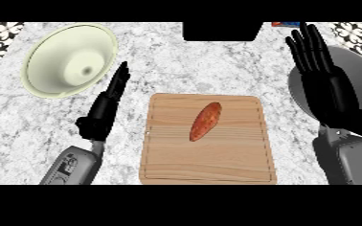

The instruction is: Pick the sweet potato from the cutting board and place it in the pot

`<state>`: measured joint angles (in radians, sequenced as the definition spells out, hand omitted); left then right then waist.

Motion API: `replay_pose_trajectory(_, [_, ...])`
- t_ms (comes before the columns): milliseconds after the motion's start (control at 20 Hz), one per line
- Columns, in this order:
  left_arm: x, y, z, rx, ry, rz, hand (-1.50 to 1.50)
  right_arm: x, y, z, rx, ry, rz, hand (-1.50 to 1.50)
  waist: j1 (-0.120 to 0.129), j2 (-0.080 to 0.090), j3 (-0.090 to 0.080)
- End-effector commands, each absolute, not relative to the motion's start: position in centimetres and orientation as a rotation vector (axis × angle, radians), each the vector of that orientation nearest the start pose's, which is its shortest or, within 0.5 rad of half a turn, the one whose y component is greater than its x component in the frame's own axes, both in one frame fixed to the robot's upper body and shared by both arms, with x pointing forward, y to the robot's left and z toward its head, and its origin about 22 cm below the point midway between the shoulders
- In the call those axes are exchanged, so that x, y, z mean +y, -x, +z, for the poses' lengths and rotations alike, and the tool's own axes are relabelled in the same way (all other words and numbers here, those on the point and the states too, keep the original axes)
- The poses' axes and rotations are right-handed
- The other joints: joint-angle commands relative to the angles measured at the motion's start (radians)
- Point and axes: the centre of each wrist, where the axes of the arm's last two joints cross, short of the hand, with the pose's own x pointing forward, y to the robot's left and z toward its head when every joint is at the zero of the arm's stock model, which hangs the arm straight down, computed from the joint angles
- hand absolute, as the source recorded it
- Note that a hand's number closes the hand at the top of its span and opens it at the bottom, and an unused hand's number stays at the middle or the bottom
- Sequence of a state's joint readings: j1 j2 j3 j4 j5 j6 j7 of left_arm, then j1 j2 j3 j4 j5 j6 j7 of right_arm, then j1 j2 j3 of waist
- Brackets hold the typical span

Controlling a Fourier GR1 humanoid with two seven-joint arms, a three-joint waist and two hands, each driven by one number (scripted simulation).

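An orange-brown sweet potato (206, 121) lies slanted on the wooden cutting board (170, 163), a little above the board's middle. A pale cream pot (71, 60) sits at the upper left of the marble counter, its round opening facing up. My left hand (106, 106) is open, fingers straight, between the pot and the board's left edge, touching neither. My right hand (326, 84) is open with fingers pointing up at the far right, well apart from the sweet potato.
A grey round object (300, 84) shows at the right edge, mostly hidden behind my right hand. A black block (221, 31) sits at the counter's top centre, with a small red and blue item (284, 24) beside it.
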<state>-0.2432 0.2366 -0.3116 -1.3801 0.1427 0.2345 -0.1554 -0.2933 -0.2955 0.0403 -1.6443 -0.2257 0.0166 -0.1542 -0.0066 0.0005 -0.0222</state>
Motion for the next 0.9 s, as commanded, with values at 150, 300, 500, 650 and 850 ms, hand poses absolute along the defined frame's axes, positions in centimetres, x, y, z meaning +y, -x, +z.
replay_pose_trajectory(150, [21.3,-29.1,3.7,-1.615,-0.014,-0.130,0.00,-16.7,-30.1,7.7,-1.793,-0.282,0.091,-1.50,0.043,-0.001,0.023])
replay_pose_trajectory(300, [21.5,-28.7,2.0,-1.570,-0.025,-0.114,0.00,-22.8,-31.3,9.2,-1.793,0.227,0.672,-1.50,0.061,-0.006,-0.028])
replay_pose_trajectory(500, [22.7,-28.1,2.6,-1.465,0.007,-0.033,0.00,-18.4,-28.2,4.3,-1.889,0.477,0.202,-1.50,0.009,-0.014,0.020])
replay_pose_trajectory(650, [23.2,-28.2,4.5,-1.479,-0.027,-0.013,0.00,-16.0,-24.4,5.6,-1.991,0.479,0.258,-1.50,-0.007,-0.015,0.021])
replay_pose_trajectory(850, [22.5,-26.9,4.4,-1.454,-0.037,-0.011,0.00,-16.5,-22.2,6.8,-1.818,0.616,0.435,-1.50,-0.008,-0.015,0.019])
